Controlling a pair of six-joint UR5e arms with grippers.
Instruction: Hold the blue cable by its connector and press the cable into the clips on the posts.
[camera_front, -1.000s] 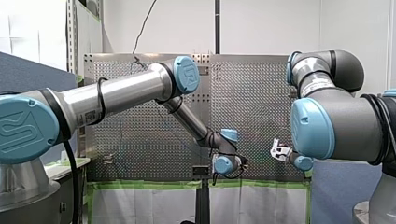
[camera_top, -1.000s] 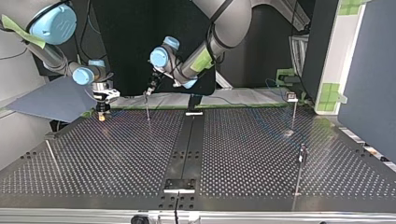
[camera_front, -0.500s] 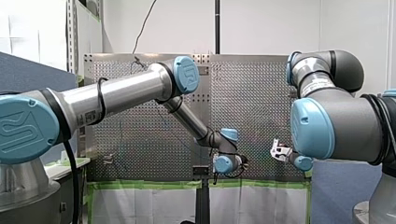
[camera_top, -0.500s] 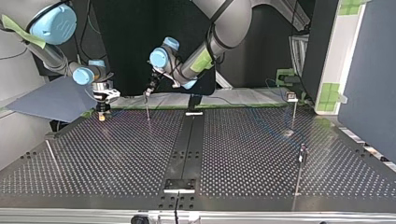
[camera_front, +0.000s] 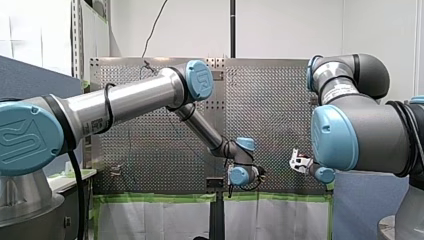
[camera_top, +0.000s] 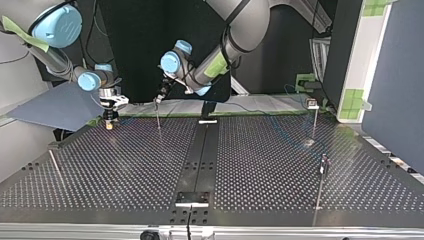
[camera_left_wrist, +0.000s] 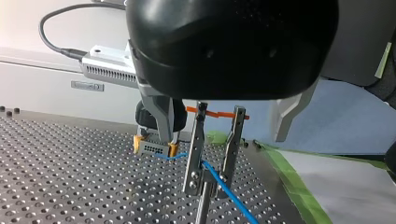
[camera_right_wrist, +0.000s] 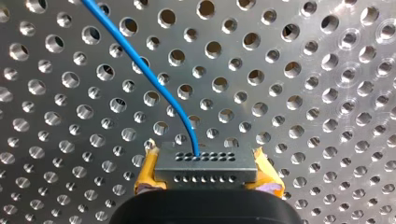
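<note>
Low over the tabletop (camera_left_wrist: 70, 177), my right pincer (camera_top: 109, 121) is clamped on the connector (camera_right_wrist: 205, 168), with a yellow pad at each end. From there the cable (camera_left_wrist: 229, 196) runs across to my left pincer (camera_left_wrist: 208, 177) and passes between the two metal plates of a clip, around which the pincer's fingers stand wide apart and grip nothing. Just beneath the clip rises its post (camera_left_wrist: 201, 212). Pressing downward looks next, with my left arm nearest. Other posts (camera_top: 314, 122) stand well apart, and nothing blocks the way.
</note>
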